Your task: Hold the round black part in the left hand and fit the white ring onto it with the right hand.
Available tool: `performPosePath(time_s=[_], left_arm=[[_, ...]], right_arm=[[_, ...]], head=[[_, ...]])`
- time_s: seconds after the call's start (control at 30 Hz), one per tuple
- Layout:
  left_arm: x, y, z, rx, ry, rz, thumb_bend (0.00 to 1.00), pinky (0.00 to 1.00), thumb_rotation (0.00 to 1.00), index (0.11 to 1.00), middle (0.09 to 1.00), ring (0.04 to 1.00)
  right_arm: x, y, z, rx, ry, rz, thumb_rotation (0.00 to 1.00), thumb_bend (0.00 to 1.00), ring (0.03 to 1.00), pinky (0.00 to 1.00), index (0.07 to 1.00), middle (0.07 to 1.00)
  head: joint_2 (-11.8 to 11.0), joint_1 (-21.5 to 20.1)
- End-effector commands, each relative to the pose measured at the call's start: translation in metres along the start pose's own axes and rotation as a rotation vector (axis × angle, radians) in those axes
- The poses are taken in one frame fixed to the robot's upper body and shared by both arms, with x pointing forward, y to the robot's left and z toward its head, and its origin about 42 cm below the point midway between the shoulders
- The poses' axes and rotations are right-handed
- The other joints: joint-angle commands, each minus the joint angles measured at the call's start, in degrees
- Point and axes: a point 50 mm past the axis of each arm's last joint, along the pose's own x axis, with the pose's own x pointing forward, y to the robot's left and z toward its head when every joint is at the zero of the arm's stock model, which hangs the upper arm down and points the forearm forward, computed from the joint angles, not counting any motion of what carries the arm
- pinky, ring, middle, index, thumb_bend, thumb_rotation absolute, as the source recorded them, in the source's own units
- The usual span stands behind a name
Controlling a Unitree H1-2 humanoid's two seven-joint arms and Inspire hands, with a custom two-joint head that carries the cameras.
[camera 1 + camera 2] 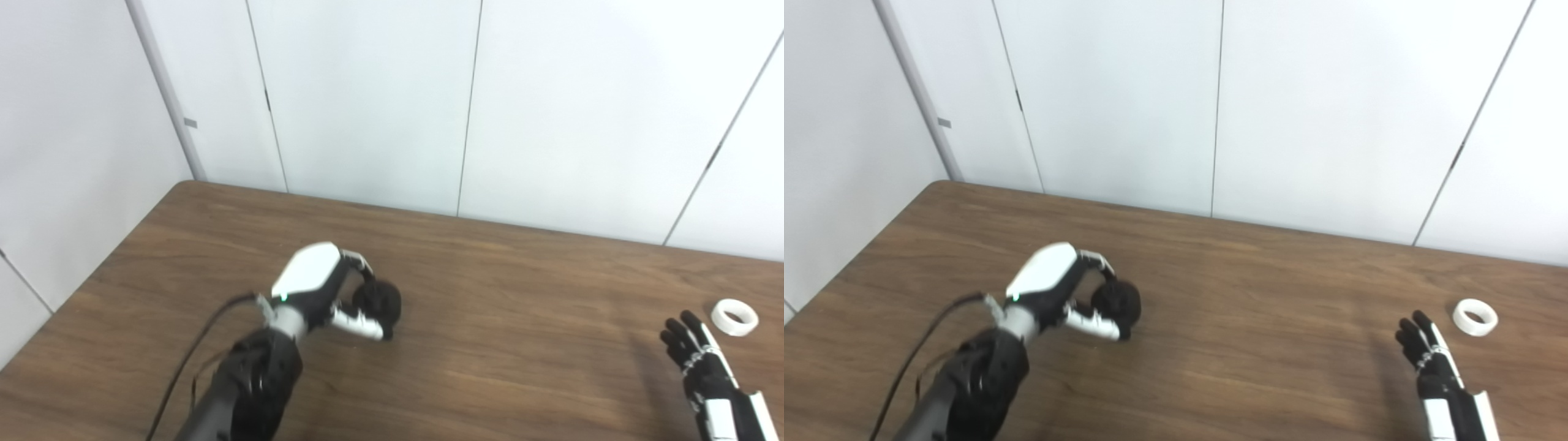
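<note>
The left arm [251,386] is nearest, a dark forearm rising from the bottom edge with a black cable [190,361] looping off its wrist; its lower part is cut off by the frame. At its end the left hand [324,291], white-backed, is curled around the black part [380,301], fingers over the top and thumb below. The part sits low at the table [490,318], and whether it is lifted clear or touching the wood cannot be told. Most of the part's left side is hidden behind the fingers; only a rounded dark edge shows, with no detail readable on it.

The right hand [1433,361] comes in at the lower right corner, wrist and forearm cut off by the frame. Its fingers are stretched out straight and slightly apart, holding nothing, pointing toward the far edge. Its height above the wood is unclear.

The ring [1475,317] lies flat on the table just beyond and to the right of those fingertips, apart from them, well away from the black part.

Behind the table stand plain white wall panels [367,92].
</note>
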Motion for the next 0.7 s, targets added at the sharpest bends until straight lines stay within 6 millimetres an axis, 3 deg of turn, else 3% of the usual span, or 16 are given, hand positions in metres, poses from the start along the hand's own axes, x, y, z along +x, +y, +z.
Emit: performPosePath(time_s=[0.0,0.23,0.43,0.67], left_arm=[[-0.004,0.013,0.015,0.04,-0.067,0.086,0.52,0.98,0.05,0.483,0.788,0.872],[-0.02,-0.017,0.037,0.033,-0.136,0.087,0.52,0.96,0.05,0.483,0.782,0.864],[-0.027,-0.038,0.044,-0.014,-0.166,0.104,0.52,0.95,0.05,0.483,0.778,0.854],[-0.032,-0.055,0.049,-0.018,-0.183,0.08,0.52,0.94,0.05,0.483,0.777,0.853]], right_arm=[[-0.037,0.021,-0.031,0.06,0.16,-0.02,0.97,0.58,0.912,0.95,0.941,0.921],[-0.037,0.024,-0.025,0.053,0.162,-0.014,1.0,0.55,0.932,0.96,0.951,0.934],[-0.037,0.029,-0.019,0.054,0.163,-0.012,0.99,0.59,0.934,0.98,0.944,0.932],[-0.037,0.036,-0.013,0.062,0.171,-0.024,1.0,0.54,0.932,0.98,0.938,0.928]], head=[[0.26,-0.3],[1.16,-1.67],[2.43,-3.71],[3.54,-5.57]])
